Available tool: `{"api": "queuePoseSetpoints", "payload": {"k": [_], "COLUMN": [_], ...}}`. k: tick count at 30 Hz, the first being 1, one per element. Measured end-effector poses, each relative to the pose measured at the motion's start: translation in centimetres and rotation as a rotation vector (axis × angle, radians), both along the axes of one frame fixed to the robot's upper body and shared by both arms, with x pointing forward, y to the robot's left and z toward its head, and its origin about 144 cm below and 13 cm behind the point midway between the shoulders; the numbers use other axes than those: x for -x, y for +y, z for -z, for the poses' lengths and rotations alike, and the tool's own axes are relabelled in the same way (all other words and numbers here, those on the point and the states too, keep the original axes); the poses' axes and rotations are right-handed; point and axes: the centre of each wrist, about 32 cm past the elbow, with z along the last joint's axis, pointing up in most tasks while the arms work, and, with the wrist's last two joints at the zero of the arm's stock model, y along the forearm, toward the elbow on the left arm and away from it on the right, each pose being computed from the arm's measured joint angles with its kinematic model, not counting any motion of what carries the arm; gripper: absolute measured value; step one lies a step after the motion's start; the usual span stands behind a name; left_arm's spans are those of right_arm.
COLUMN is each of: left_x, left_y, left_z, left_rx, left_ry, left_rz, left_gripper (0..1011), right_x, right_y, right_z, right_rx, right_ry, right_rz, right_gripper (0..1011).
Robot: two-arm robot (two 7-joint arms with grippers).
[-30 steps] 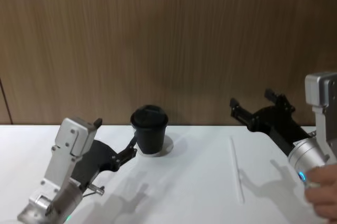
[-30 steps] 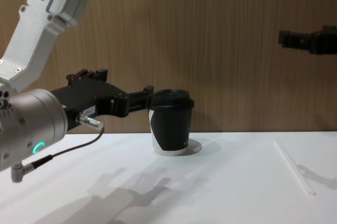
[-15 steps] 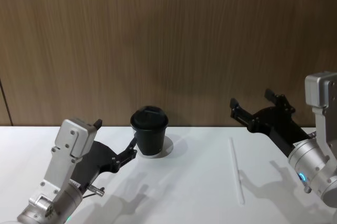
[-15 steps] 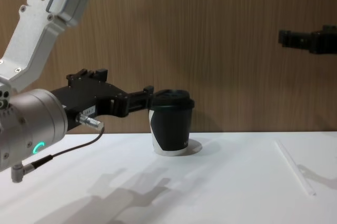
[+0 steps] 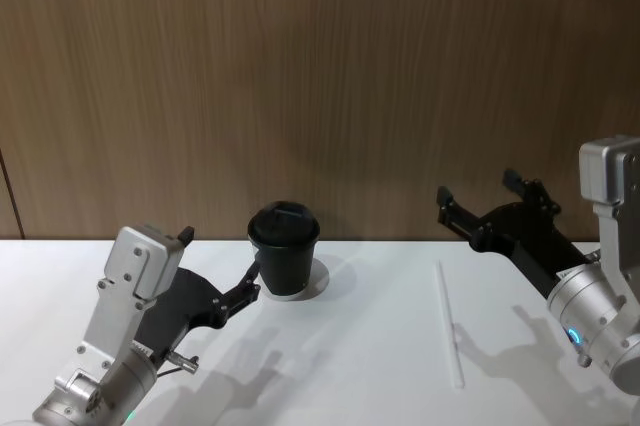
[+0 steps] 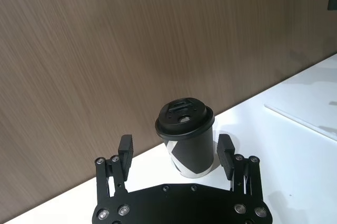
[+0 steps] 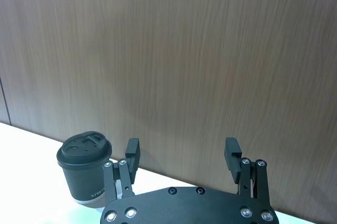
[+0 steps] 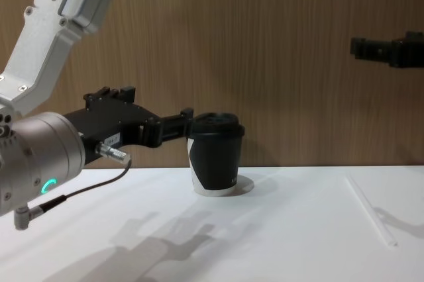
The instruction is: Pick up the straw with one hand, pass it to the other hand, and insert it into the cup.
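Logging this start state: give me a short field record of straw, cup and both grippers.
straw: lying flat on the white table, on the robot's right, untouched
cup: upright on the table, black lid on
left gripper: open, empty, raised beside the cup, near its lid
right gripper: open, empty, raised above the table behind the straw
task stage: straw not yet picked up

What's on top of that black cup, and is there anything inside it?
A black plastic lid sits on the cup. The lid covers the inside, so its contents cannot be seen.
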Motion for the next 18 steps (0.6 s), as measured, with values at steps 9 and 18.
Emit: {"api": "queuePoseSetpoints", "payload": {"k": [9,18], "left_x": [0.0,0.0], "left_y": [0.0,0.0], "left_z": [0.0,0.0], "left_rx": [0.0,0.0], "left_ry": [0.0,0.0], "left_rz": [0.0,0.0], "left_gripper": [1002,1002], "right_x": [0.0,0.0], "right_y": [0.0,0.0], "right_z": [0.0,0.0], "right_rx": [0.0,0.0], "right_ry": [0.0,0.0], "right_rz": [0.0,0.0], "right_gripper": [1001,1001]}}
